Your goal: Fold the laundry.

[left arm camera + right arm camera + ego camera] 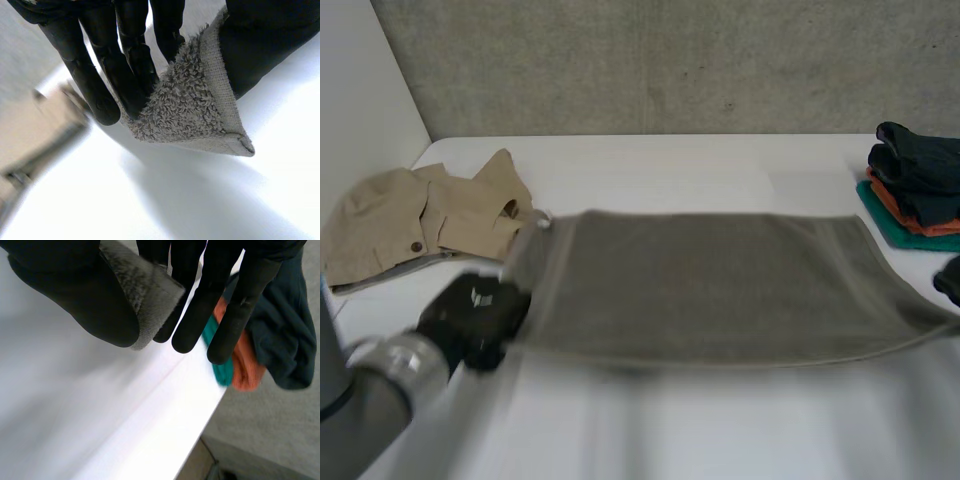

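1. The grey towel [720,285] is stretched wide across the white table [650,165], held at both ends; the left hand [115,65] pinches one corner between fingers and thumb; the right hand [70,300] pinches the opposite corner the same way.
2. I'd judge this to be the start of the first fold, with the towel drawn out to full length; how much of it is lifted off the table I cannot tell.
3. To do it well, both hands should travel together at one height; if one leads, the edges will meet askew.
4. Only enough tension to remove sag; both pinches sit at the very corners, so a hard pull could slip the cloth free.
5. The beige garment [410,225] lies near the left end, and the stack of folded clothes [920,190] near the right; the towel should land between them, touching neither.
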Motion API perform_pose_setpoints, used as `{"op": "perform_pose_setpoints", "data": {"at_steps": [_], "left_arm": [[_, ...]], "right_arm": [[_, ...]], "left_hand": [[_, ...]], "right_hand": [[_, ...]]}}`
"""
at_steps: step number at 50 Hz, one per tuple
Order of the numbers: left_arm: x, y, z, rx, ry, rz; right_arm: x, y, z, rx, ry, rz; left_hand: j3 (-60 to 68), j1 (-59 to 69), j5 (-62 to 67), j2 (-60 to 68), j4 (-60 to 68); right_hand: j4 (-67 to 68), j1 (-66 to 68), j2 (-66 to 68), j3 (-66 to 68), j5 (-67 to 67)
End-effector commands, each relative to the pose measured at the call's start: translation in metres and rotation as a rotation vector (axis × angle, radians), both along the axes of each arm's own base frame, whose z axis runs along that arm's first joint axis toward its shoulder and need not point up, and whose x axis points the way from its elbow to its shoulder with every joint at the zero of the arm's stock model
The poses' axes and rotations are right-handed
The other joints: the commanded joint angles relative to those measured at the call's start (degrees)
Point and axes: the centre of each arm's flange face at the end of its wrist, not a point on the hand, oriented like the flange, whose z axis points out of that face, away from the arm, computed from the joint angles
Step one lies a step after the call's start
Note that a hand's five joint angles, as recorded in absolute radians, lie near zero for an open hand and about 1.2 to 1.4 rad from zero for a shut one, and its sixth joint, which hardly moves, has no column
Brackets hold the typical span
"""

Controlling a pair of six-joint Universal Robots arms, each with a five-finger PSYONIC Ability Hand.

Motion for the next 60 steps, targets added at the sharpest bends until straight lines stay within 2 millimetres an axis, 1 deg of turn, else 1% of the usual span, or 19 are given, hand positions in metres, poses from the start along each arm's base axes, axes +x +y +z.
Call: {"op": "perform_pose_setpoints", "data": {"at_steps": [1,4,6,10,18,23,28,31,34,39,40,41,42,43,44,45,49,56,60], "left_arm": [[0.017,0.06,-0.002,0.166,-0.126,-0.048],[0.015,0.061,-0.003,0.154,-0.136,-0.071],[0.012,0.052,-0.001,0.117,-0.127,-0.078],[0.0,0.019,-0.006,0.037,-0.109,-0.081],[-0.028,-0.061,-0.02,-0.126,-0.072,-0.074],[-0.043,-0.108,-0.031,-0.187,-0.064,-0.067],[-0.056,-0.142,-0.034,-0.244,-0.062,-0.041],[-0.062,-0.158,-0.035,-0.276,-0.058,-0.027],[-0.07,-0.169,-0.035,-0.303,-0.047,-0.036],[-0.082,-0.177,-0.035,-0.348,-0.028,-0.05],[-0.083,-0.178,-0.035,-0.35,-0.027,-0.05],[-0.085,-0.176,-0.036,-0.351,-0.027,-0.053],[-0.087,-0.175,-0.036,-0.351,-0.025,-0.059],[-0.088,-0.174,-0.036,-0.35,-0.025,-0.062],[-0.09,-0.172,-0.037,-0.349,-0.025,-0.067],[-0.092,-0.169,-0.035,-0.348,-0.024,-0.071],[-0.093,-0.159,-0.04,-0.315,-0.031,-0.08],[-0.079,-0.129,-0.018,-0.294,-0.026,-0.081],[-0.07,-0.11,-0.008,-0.286,-0.024,-0.083]], "right_arm": [[-0.011,0.021,0.003,0.049,0.015,0.001],[-0.009,0.024,-0.001,0.065,-0.004,0.017],[-0.007,0.023,-0.002,0.062,-0.016,0.025],[-0.003,0.017,-0.004,0.029,-0.048,0.063],[-0.008,-0.049,-0.023,-0.137,-0.168,-0.001],[0.0,-0.074,-0.029,-0.188,-0.202,0.008],[0.019,-0.103,-0.037,-0.267,-0.187,0.005],[0.022,-0.115,-0.038,-0.3,-0.171,-0.003],[0.025,-0.129,-0.05,-0.299,-0.163,-0.007],[0.036,-0.135,-0.056,-0.303,-0.175,0.014],[0.042,-0.135,-0.056,-0.307,-0.176,0.022],[0.044,-0.134,-0.056,-0.306,-0.174,0.024],[0.046,-0.133,-0.056,-0.306,-0.171,0.024],[0.047,-0.131,-0.055,-0.305,-0.17,0.014],[0.046,-0.13,-0.055,-0.304,-0.17,0.007],[0.046,-0.128,-0.055,-0.3,-0.173,0.0],[0.043,-0.118,-0.052,-0.278,-0.22,-0.035],[0.043,-0.078,-0.045,-0.168,-0.278,-0.003],[0.027,-0.065,-0.045,-0.107,-0.321,0.011]], "left_hand": [[11.4,13.4,12.9,11.2,10.9],[11.4,13.4,12.9,11.2,10.9],[11.4,13.4,12.9,11.2,10.9],[11.4,13.4,12.9,11.2,10.9],[11.4,13.4,12.9,11.2,10.9],[11.4,13.4,12.9,11.2,10.9],[11.4,13.4,12.9,11.2,10.9],[11.4,13.4,12.9,11.2,10.9],[11.4,13.4,12.9,11.2,10.9],[11.4,13.4,12.9,11.2,10.9],[6.9,8.9,8.4,6.7,6.5],[-40.4,-38.4,-38.9,-40.7,-40.9],[-58.6,-56.6,-57.1,-58.8,-59.1],[-56.8,-54.8,-55.3,-57.0,-57.2],[-51.4,-49.4,-49.9,-51.6,-51.8],[-58.6,-56.6,-57.1,-58.8,-59.1],[-58.6,-56.6,-57.1,-58.8,-59.1],[-58.6,-56.6,-57.1,-58.8,-59.1],[-58.6,-56.6,-57.1,-58.8,-59.1]], "right_hand": [[11.1,15.1,12.1,11.4,11.5],[11.1,15.1,12.1,11.4,11.5],[11.1,15.1,12.1,11.4,11.5],[11.1,15.1,12.1,11.4,11.5],[11.1,15.1,12.1,11.4,11.5],[11.1,15.1,12.1,11.4,11.5],[11.1,15.1,12.1,11.4,11.5],[11.1,15.1,12.1,11.4,11.5],[11.1,15.1,12.1,11.4,11.5],[11.1,15.1,12.1,11.4,11.5],[-4.3,-0.3,-3.3,-4.0,-3.9],[-23.6,-19.6,-22.6,-23.3,-23.2],[-41.4,-37.5,-40.4,-41.1,-41.1],[-58.9,-54.9,-57.9,-58.6,-58.5],[-58.9,-54.9,-57.9,-58.6,-58.5],[-58.9,-54.9,-57.9,-58.6,-58.5],[-58.9,-54.9,-57.9,-58.6,-58.5],[-58.9,-54.9,-57.9,-58.6,-58.5],[-53.3,-49.3,-52.3,-53.0,-52.9]]}}
